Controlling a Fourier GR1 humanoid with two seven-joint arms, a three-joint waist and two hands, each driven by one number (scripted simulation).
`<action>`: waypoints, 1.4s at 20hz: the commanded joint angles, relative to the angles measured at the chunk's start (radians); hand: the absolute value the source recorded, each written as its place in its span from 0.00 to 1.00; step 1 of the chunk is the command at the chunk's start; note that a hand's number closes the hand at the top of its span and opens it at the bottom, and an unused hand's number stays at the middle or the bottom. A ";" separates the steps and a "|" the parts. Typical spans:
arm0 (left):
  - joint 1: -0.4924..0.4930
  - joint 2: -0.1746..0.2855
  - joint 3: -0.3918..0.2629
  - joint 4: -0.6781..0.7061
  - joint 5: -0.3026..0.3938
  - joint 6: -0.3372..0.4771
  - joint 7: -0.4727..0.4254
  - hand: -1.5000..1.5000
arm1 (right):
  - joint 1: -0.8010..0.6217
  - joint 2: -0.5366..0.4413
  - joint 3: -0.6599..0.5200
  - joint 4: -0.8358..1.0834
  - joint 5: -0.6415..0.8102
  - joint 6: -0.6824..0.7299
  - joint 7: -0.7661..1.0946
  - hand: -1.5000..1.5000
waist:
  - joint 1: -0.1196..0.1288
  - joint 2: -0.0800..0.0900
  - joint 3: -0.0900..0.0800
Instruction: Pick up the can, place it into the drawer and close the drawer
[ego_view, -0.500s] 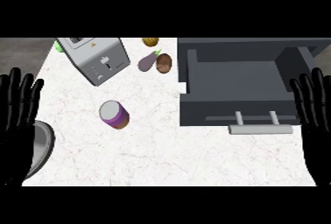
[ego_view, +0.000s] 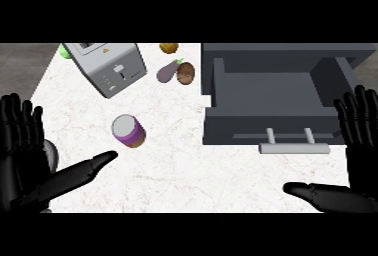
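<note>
Both hands are held wide open, left hand at eight o'clock, right hand at four; the can is laid at nine.

My left hand hides most of a grey round thing, and the toaster covers part of a green thing.

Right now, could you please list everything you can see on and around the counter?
can: one, purple with pale top, counter left of centre
toaster: one, grey, far left
green item: one, green, behind toaster, mostly hidden
purple vegetable: one, purple, right of toaster
brown items: two, brown, one beside the vegetable, one farther back
drawer: one, dark grey, open, right
counter: one, white marbled
left robot hand: one, black, open, lower left
right robot hand: one, black, open, lower right
</note>
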 joint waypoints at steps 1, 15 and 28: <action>0.005 -0.012 -0.091 0.045 -0.068 0.245 0.156 0.00 | 0.049 0.005 -0.012 -0.007 -0.010 -0.016 0.080 0.00 | -0.016 -0.004 -0.002; -0.139 -0.013 -0.237 0.106 -0.277 0.410 0.395 0.00 | 0.115 -0.009 -0.072 -0.069 -0.053 0.027 0.098 0.00 | -0.005 -0.005 -0.003; -0.127 -0.013 -0.231 0.394 -0.035 0.505 0.109 0.00 | 0.106 0.002 -0.107 -0.070 -0.061 0.049 0.080 0.00 | -0.002 -0.005 -0.004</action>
